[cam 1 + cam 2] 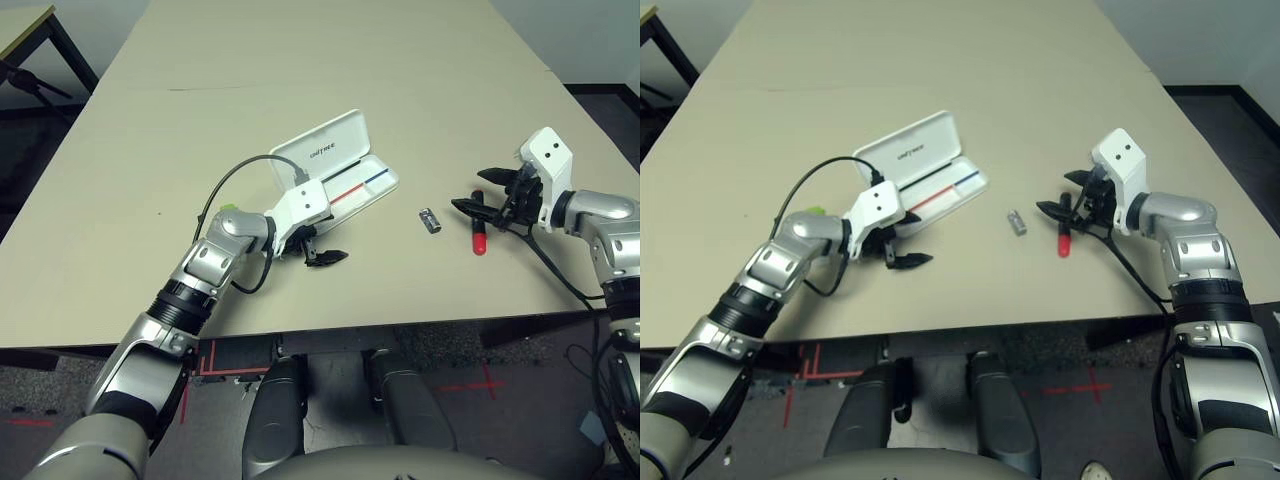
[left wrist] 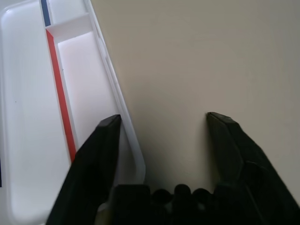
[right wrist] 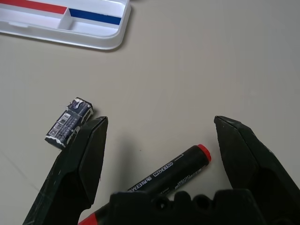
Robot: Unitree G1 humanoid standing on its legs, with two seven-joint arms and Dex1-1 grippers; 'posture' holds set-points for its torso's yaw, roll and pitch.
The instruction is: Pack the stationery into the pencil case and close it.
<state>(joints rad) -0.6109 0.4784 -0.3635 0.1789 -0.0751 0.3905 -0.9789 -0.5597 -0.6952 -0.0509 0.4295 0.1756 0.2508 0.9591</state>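
R jaws [image 3: 159, 136] spread astride red marker [image 3: 168, 176]: drop straight, pinch mid-barrel. L jaws [image 2: 161, 126] spread, pencil case [image 1: 325, 155] rim at 9 o'clock.

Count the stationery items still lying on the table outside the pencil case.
2. The red marker lies between the right hand's open fingers; the small dark piece sits between it and the open pencil case. The left arm may hide others.

Only a couple of readable bits here. The raised lid of the white rounded plastic pencil case [image 1: 325, 150] has a small dark "UNITREE" print. The red marker's black barrel [image 3: 169, 172] carries white lettering, too small to make out. The tiny dark-grey-and-silver piece [image 3: 68, 123] shows a barcode-style label, unreadable.
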